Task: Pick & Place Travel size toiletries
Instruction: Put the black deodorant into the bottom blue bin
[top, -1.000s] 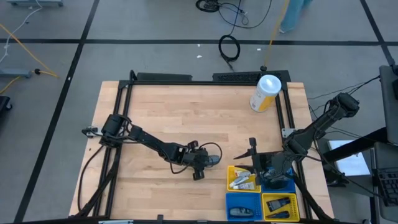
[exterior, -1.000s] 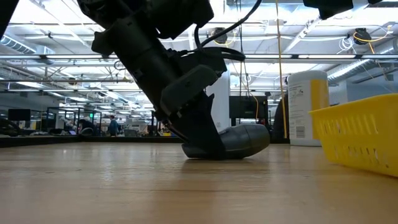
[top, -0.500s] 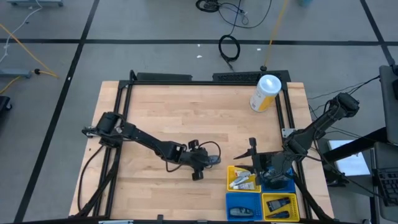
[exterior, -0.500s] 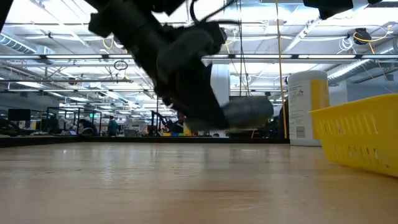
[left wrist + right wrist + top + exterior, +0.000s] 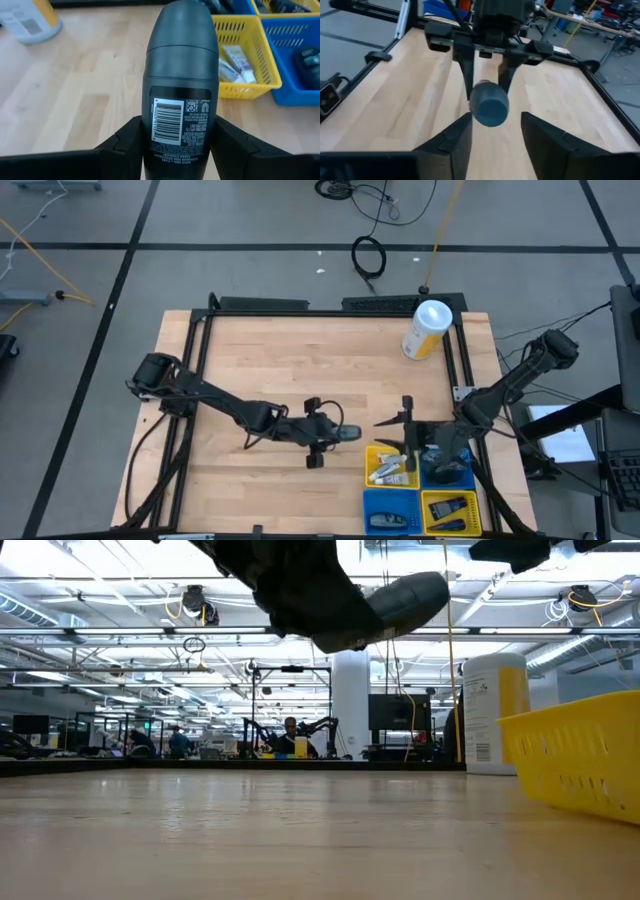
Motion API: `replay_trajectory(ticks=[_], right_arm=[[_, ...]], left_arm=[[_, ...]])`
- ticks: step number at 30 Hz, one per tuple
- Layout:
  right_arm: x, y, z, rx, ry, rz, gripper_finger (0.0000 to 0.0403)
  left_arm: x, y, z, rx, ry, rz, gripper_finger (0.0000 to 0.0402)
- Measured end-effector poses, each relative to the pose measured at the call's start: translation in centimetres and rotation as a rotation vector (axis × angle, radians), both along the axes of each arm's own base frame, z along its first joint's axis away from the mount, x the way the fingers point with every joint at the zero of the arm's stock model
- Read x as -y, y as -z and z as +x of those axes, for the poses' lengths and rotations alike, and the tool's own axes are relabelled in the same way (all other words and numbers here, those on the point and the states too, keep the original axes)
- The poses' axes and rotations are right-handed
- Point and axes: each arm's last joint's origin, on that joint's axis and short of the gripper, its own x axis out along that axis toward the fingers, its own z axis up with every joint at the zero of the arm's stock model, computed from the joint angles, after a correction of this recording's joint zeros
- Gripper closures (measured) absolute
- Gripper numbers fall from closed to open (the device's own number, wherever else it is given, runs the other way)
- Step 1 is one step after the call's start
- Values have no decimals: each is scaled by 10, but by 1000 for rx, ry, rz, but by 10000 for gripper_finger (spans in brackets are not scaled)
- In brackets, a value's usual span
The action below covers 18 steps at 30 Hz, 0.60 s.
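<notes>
The left gripper, clamped on a dark grey deodorant stick, carries it clear of the desk toward the sorting bins at the near right corner. The 2 fingers pinch the stick low on its labelled body, barcode facing the wrist camera and domed cap pointing ahead, a hold that leaves the front end free to go into a bin first. In the low view the stick hangs well above the wood, high enough, it appears, to pass over a bin wall rather than strike it.

The right gripper waits over the bins with its fingers apart and nothing between them; its camera looks straight at the oncoming stick, which suggests a handover may be intended, though that cannot be told for certain.

A yellow bin just ahead of the stick already holds small white tubes, while the near blue bin holds a dark grey stick like the 1 in transit, so that compartment looks the likelier match. A second yellow bin and another blue bin sit beside them. A large white-and-yellow canister stands apart at the far right corner, out of the path.
</notes>
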Motion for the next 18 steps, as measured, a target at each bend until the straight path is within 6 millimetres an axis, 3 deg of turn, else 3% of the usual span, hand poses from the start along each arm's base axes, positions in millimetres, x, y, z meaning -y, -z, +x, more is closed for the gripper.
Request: replay_trajectory(ticks=[10, 18], right_arm=[[5, -9, 8, 82, -16, -9, 164], [9, -11, 15, 111, -9, 4, 128]], left_arm=[[0, -7, 4, 84, -2, 44, 232], [-1, -20, 11, 226, 16, 79, 232]])
